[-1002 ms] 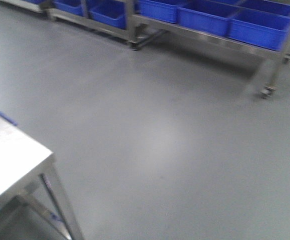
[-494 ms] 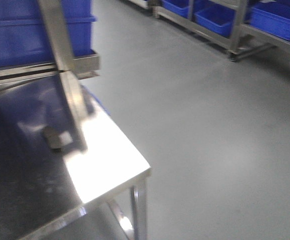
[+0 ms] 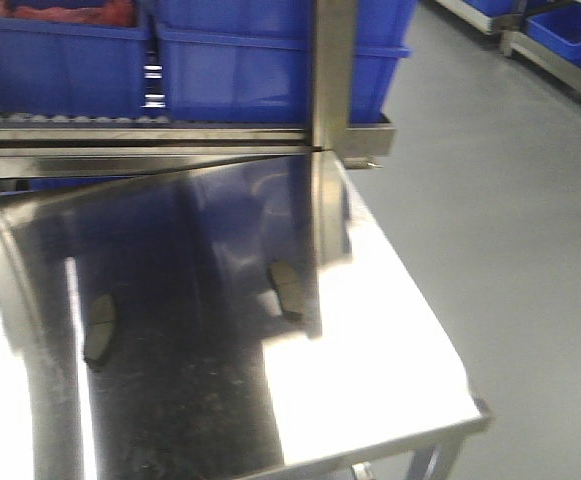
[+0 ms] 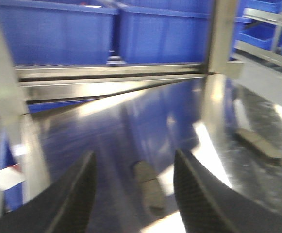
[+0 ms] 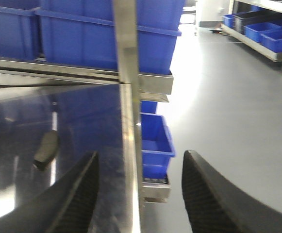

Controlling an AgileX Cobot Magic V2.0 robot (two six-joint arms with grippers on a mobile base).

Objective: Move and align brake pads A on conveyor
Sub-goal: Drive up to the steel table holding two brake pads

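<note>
Our left gripper [image 4: 135, 160] hangs with its fingers spread apart and nothing between them, over the steel table [image 4: 107, 126]. Just ahead of it, framed by the two fingers and a little toward the right one, lies one of the brake pads A [image 4: 148, 187], flat on the shiny top and untouched. A second pad [image 4: 257, 143] rests farther out to the right, outside that finger and well apart from the first. Our right gripper [image 5: 141, 155] is likewise spread and empty, pointed at the table's edge where an upright post [image 5: 126, 73] rises. From there a pad, the second one as we judge it, shows off to the left of its fingers, not between them. Behind the table stand blue bins [image 3: 270, 70] on a rack. We find only two pads in the front view and no dark belt in any view, so the conveyor is out of sight. We judge the task barely begun for these pads: neither is gripped, neither is on the conveyor, and picking, carrying and aligning are all left. The left arm looks the better placed for a first grasp.
</note>
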